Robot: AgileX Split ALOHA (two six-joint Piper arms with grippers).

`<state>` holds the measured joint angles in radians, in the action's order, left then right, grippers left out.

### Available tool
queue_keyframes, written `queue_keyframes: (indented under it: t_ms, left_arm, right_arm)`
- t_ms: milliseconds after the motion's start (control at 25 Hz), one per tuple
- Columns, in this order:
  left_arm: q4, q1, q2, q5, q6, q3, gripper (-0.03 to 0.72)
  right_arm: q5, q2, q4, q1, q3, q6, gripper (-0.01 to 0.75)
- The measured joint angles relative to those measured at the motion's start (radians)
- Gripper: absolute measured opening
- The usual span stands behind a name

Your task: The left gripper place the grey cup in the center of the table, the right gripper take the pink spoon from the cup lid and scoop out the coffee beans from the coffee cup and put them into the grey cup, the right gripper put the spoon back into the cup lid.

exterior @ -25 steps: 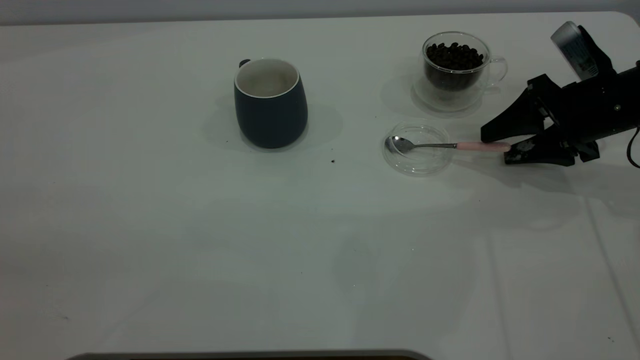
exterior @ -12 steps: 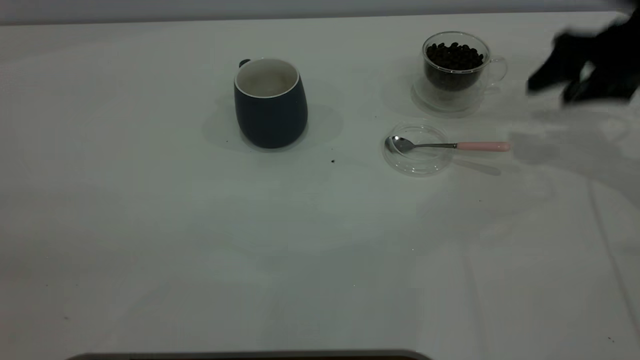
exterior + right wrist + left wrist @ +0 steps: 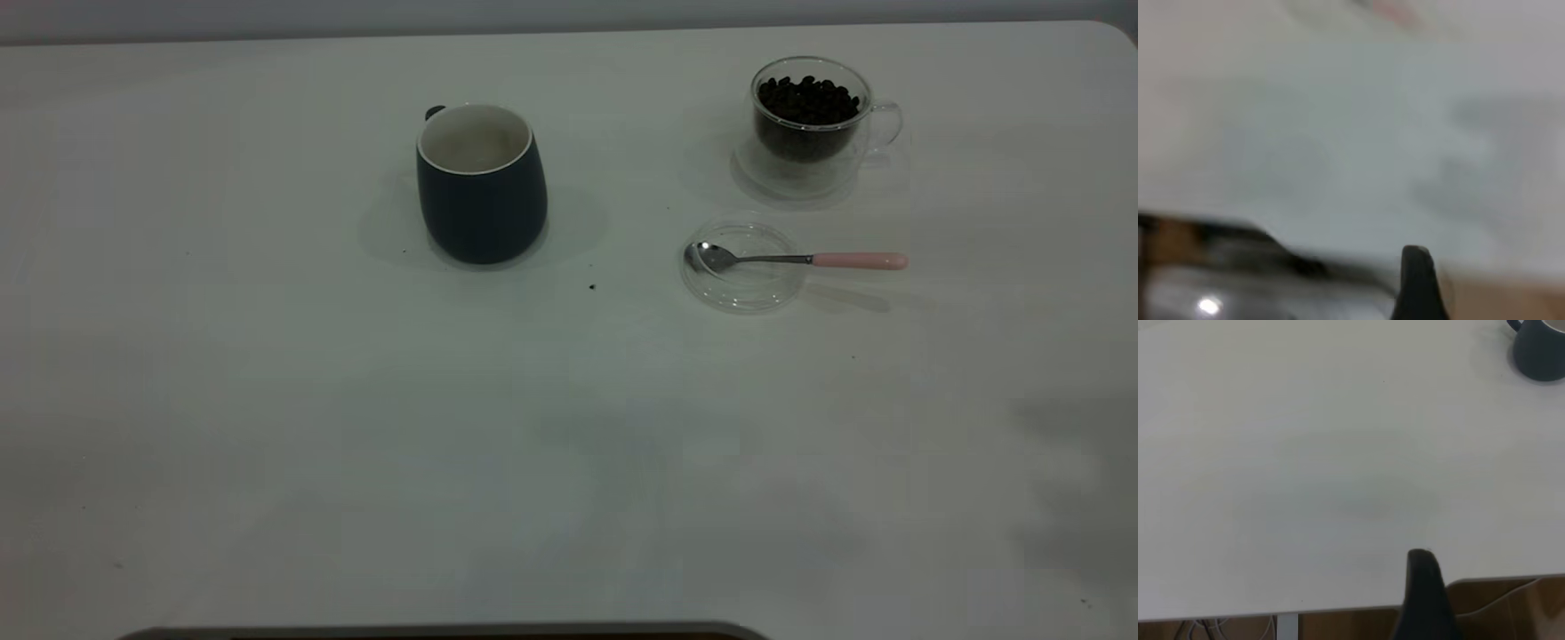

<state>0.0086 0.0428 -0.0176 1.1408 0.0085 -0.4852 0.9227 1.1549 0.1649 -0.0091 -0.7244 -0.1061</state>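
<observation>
Ext. view: neither arm in frame. The grey cup (image 3: 481, 182) stands upright on the white table (image 3: 267, 400), left of centre and toward the far side, handle pointing away, inside pale; contents cannot be made out.

The coffee cup (image 3: 809, 120), clear glass w/ handle to the right, sits far right and is filled w/ dark coffee beans (image 3: 807, 98). It stands on a clear saucer-like base.

Just nearer than it lies the cup lid (image 3: 743, 265), clear, flat on the table. The pink spoon (image 3: 794, 259) rests w/ its metal bowl inside the lid, stem crossing the lid's right rim, pink handle sticking out to the right above the table surface. One dark speck (image 3: 592, 286) lies between grey cup and lid.

Left wrist view: one dark fingertip of the left gripper (image 3: 1423, 587) shows at the table's edge, well apart from the grey cup; opening: cannot tell, nothing seen held.

Right wrist view: blurred; one fingertip of the right gripper (image 3: 1418, 277) shows over the table; opening: cannot tell.
</observation>
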Motion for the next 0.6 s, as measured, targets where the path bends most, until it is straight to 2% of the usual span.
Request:
queue_keyframes:
  t_ms: [80, 320, 600]
  left_arm:
    - [0.0, 0.0, 0.0, 0.0, 0.0, 0.0, 0.586]
    - [0.0, 0.0, 0.0, 0.0, 0.0, 0.0, 0.586]
    - [0.0, 0.0, 0.0, 0.0, 0.0, 0.0, 0.586]
  right_arm:
    - [0.094, -0.135, -0.084, 0.0, 0.05, 0.074, 0.591]
    - [0.167, -0.538, -0.072, 0.0, 0.241, 0.097, 0.591]
    - [0.178, -0.894, -0.08, 0.0, 0.253, 0.095, 0.591]
